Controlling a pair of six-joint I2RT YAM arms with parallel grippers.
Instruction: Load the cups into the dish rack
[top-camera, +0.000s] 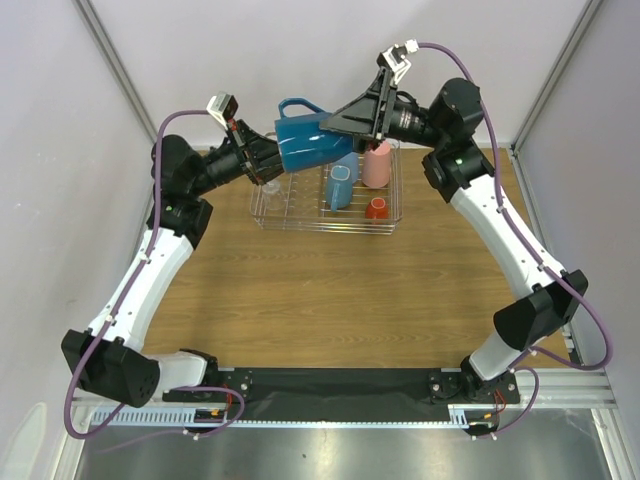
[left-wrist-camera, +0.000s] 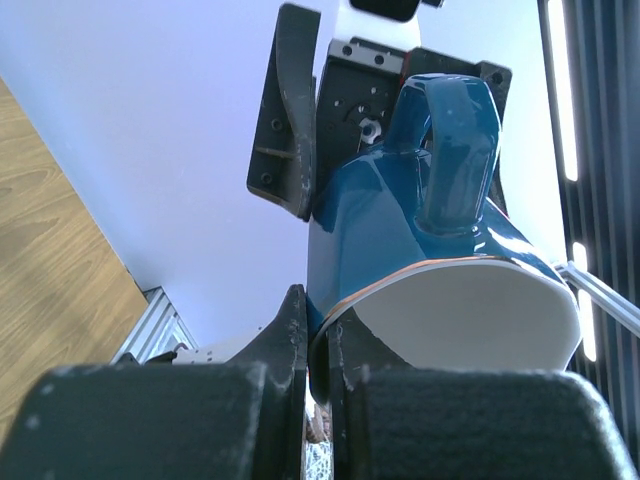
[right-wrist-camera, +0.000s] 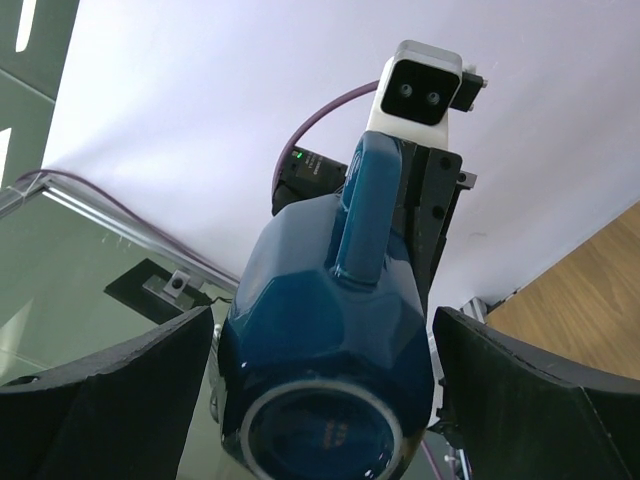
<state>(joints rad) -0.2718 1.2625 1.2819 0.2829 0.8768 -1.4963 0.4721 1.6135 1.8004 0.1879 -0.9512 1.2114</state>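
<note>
Mug (top-camera: 312, 143), glossy blue, faceted, white-lined

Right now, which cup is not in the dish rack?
The dark blue mug: the left end effector holds it above the dish rack; the pink tumbler, light blue tumbler and orange cup sit inside.

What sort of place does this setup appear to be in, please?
Most likely a robotics lab test cell, not a kitchen: plain white panel walls on aluminium posts, a wooden table with a metal mounting rail, and a wire dish rack staged with cups.
</note>
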